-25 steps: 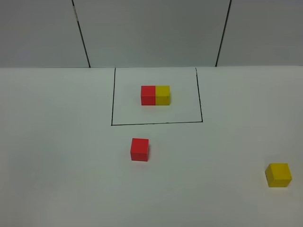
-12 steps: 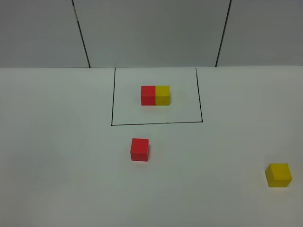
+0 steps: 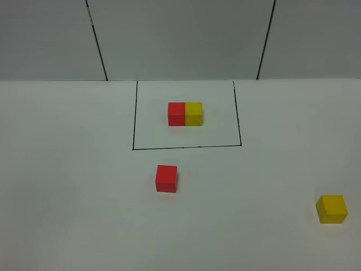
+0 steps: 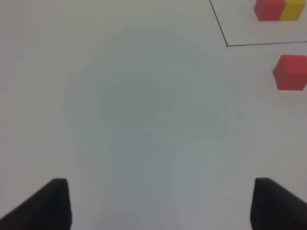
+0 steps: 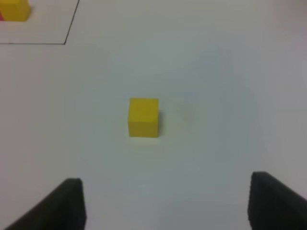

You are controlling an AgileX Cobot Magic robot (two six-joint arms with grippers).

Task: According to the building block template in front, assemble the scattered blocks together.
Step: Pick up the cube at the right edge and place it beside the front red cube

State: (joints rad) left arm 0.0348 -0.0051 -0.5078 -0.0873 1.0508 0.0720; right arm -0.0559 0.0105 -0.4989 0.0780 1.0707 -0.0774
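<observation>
The template (image 3: 185, 113), a red and a yellow cube joined as a bar, sits inside a black drawn outline (image 3: 186, 148) at the back centre; it also shows in the left wrist view (image 4: 279, 9). A loose red cube (image 3: 166, 178) lies just in front of the outline, also in the left wrist view (image 4: 291, 72). A loose yellow cube (image 3: 331, 209) lies at the front right, also in the right wrist view (image 5: 143, 117). My left gripper (image 4: 160, 203) is open and empty over bare table. My right gripper (image 5: 165, 203) is open and empty, short of the yellow cube.
The white table (image 3: 67, 186) ends at a grey panelled wall (image 3: 180, 39) with dark seams at the back. A corner of the outline and the template's yellow cube (image 5: 14, 10) show in the right wrist view.
</observation>
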